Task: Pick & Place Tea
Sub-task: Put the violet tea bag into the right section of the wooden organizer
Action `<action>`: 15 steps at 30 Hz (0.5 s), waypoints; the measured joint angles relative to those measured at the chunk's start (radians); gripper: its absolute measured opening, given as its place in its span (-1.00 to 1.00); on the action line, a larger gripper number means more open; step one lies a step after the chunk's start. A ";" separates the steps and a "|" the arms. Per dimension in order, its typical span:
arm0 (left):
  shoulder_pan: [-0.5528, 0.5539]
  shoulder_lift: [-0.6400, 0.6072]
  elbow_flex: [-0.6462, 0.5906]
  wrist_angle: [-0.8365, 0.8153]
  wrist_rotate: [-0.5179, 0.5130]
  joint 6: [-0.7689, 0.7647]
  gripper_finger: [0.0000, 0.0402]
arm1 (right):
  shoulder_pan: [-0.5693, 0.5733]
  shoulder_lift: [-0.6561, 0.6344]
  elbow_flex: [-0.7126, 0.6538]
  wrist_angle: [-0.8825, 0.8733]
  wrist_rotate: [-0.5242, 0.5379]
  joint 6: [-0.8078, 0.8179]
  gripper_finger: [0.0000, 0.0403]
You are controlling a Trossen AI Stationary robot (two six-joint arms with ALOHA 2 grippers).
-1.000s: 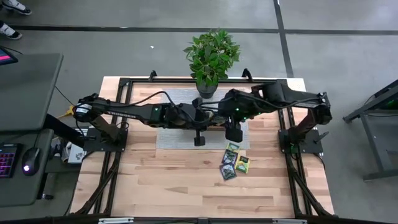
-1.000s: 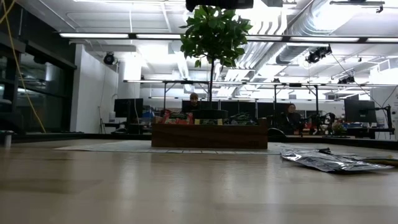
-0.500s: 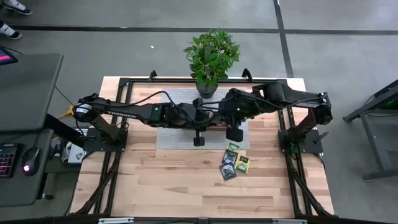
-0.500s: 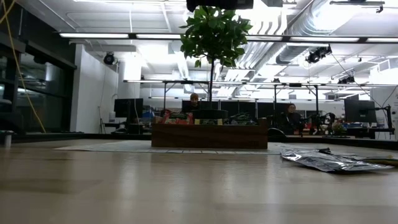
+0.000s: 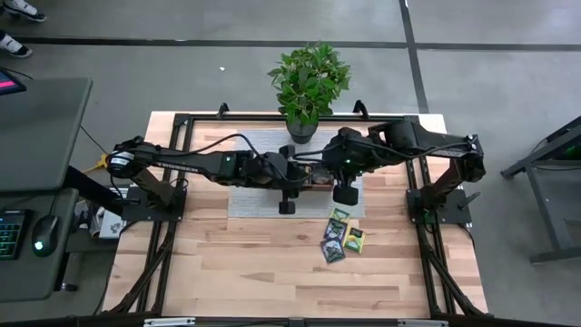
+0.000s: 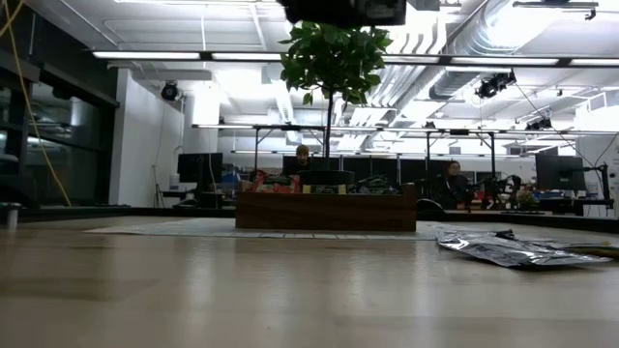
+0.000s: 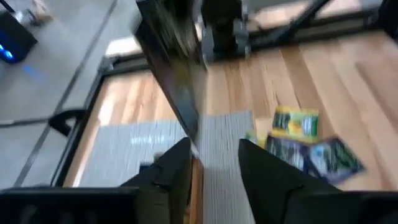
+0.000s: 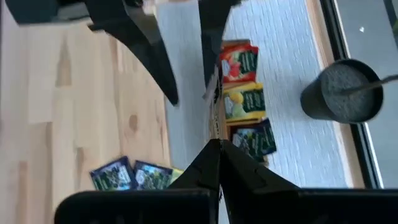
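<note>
The brown wooden tray [image 8: 214,118] stands on a grey mat [image 5: 254,200] and holds red [image 8: 239,62], yellow [image 8: 244,102] and dark [image 8: 252,140] tea sachets in its three compartments. Four loose sachets [image 5: 341,232] lie flat on the table near the tray; they also show in the left wrist view [image 7: 295,121]. My left gripper [image 5: 287,205] hangs open over the mat's near edge. A dark, flat, blurred sachet [image 7: 174,81] stands slanted just ahead of its fingers [image 7: 212,146]. My right gripper [image 5: 343,193] is shut, likely on the dark sachet, above the tray's near wall [image 8: 217,146]. My left gripper is open. The dark sachet's lower end [image 7: 194,144] lies right beside one fingertip [image 7: 181,152], and I cannot tell whether they touch. The sachet stands on edge, slanted, clear of the table.
A potted plant [image 5: 309,82] stands at the table's far edge behind the tray; its dark pot shows in the right wrist view [image 8: 342,90]. The two arms meet above the tray. Bare wood lies toward the table's near edge [image 5: 272,282]. People sit far off in the room [image 6: 303,155].
In the low view a dark gripper at the top edge has come a little lower into the picture. The tray and the loose sachets have stayed where they were.
</note>
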 joint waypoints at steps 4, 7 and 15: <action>0.000 -0.009 0.000 -0.093 -0.054 0.000 -0.20 | 0.000 0.000 0.000 -0.038 0.018 0.003 -1.00; 0.000 -0.035 -0.014 -0.181 -0.113 -0.003 -0.15 | 0.000 0.000 0.000 -0.042 0.024 0.004 -1.00; 0.000 -0.214 -0.224 -0.106 -0.167 -0.080 -0.14 | 0.000 -0.003 -0.001 -0.067 0.041 0.024 -1.00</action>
